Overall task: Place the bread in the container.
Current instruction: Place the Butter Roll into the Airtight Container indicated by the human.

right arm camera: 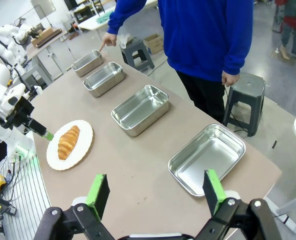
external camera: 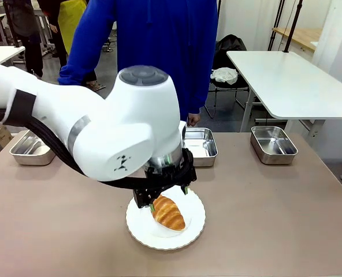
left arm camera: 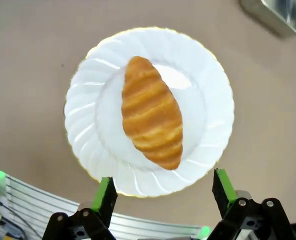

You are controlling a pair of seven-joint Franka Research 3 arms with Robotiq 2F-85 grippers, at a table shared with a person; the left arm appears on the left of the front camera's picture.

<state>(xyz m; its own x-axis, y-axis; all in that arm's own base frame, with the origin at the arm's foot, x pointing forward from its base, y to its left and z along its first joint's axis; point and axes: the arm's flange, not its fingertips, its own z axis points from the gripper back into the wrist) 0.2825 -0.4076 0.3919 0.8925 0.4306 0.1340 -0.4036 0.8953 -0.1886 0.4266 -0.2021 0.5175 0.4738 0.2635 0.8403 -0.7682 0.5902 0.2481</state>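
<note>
In the front view we record the left-end pan [external camera: 32, 149] at the left edge of the worktop [external camera: 286, 219]. The white left arm [external camera: 101, 127] crosses from that side to the lower centre. There the left fingers [external camera: 153, 206] hang just above a white scalloped plate [external camera: 137, 226]. The croissant [external camera: 169, 213] lies diagonally on that plate. Right of the arm, a centre pan [external camera: 201, 144] and a right-hand pan [external camera: 273, 144] stand along the far side of the worktop.

In the left wrist view the left fingers [left arm camera: 103, 195] rise from the bottom edge, spread wide and holding nothing. The plate's near rim [left arm camera: 138, 182] shows between them. The croissant [left arm camera: 152, 119] sits at frame centre, clear of both pads.

In the right wrist view the plate and croissant [right arm camera: 68, 142] lie at middle left. A row of four steel pans [right arm camera: 140, 109] runs from upper left to lower right. At the upper left, a person's hand [right arm camera: 106, 42] points one finger down beside the left-end pan [right arm camera: 89, 62]. The right fingers [right arm camera: 98, 189] stand wide apart at the bottom edge, gripping nothing, above bare worktop.
</note>
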